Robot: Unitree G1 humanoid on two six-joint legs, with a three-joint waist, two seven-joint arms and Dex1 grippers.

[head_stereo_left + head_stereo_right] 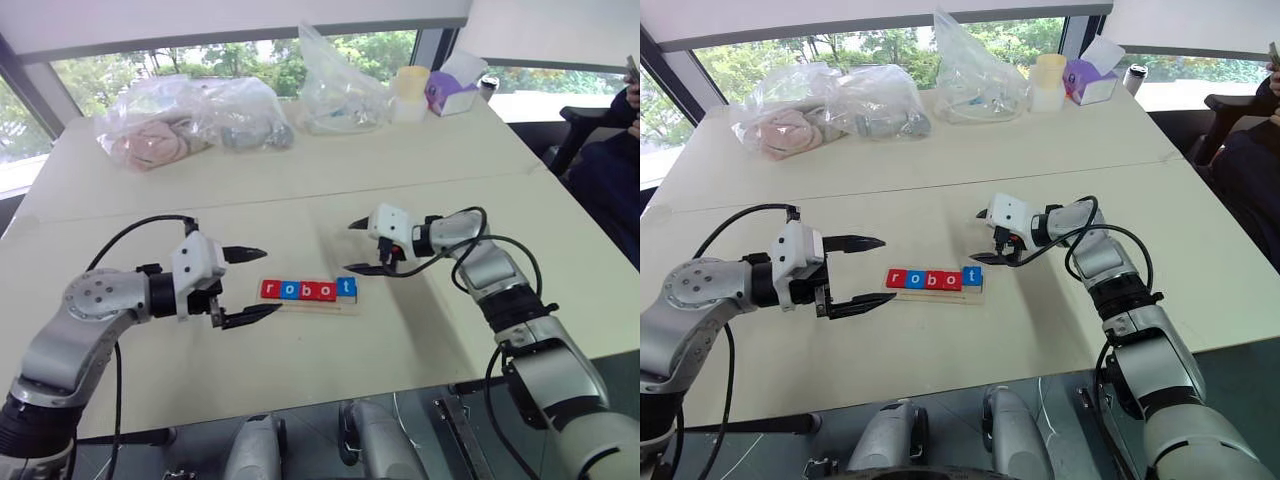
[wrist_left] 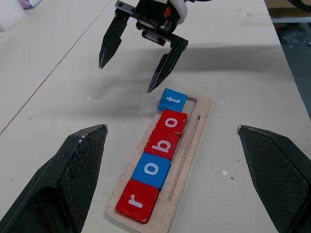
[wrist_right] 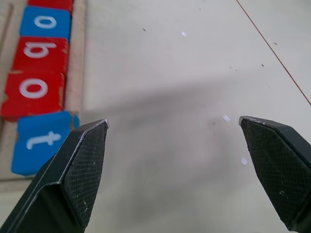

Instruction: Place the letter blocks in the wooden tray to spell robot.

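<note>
Reading "robot": letter blocks (image 1: 309, 290).

My two open grippers, left (image 1: 247, 285) and right (image 1: 356, 246), flank the wooden tray (image 1: 310, 305) where five blocks (image 1: 308, 290) spell robot on the table (image 1: 300, 190).

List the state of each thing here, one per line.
Tray: flat on table, holding all five blocks.
Blocks: in a row, spelling robot.
t block: slightly askew at row's end.
Left gripper: jaws open, empty.
Right gripper: jaws open, empty, above the tray's t end.
Bags: loose, partly filled.
</note>
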